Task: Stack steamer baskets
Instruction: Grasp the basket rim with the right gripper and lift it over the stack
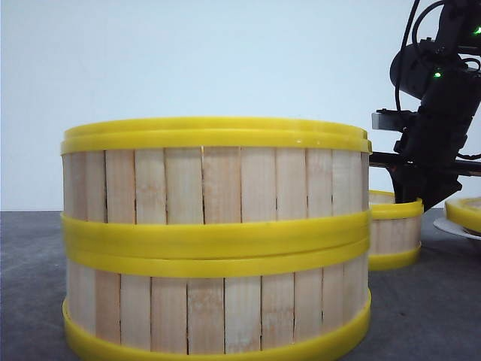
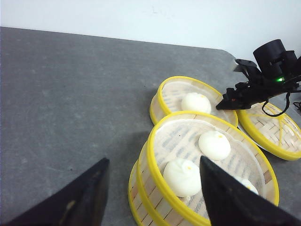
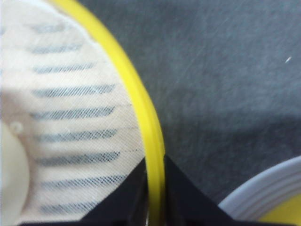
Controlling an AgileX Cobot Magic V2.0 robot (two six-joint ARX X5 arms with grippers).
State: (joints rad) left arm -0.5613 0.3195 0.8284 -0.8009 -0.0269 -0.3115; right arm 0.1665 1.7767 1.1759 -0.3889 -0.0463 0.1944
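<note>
Right gripper (image 3: 155,188) astride rim of single steamer basket (image 3: 70,117), no legible writing.

My black right claw (image 3: 155,197) pinches a glossy yellow rim (image 3: 141,108); pale striped mesh liner (image 3: 75,113), white buns (image 2: 214,145), pale wooden slats (image 1: 218,184), grey table (image 2: 70,103)

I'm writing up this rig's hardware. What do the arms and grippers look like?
The right arm is matte black and blocky, with looping black cables, small green lights and a grey block at its side. Both grippers have black, tapering fingers: the left gripper broad and wedge-shaped, the right gripper narrow.
</note>
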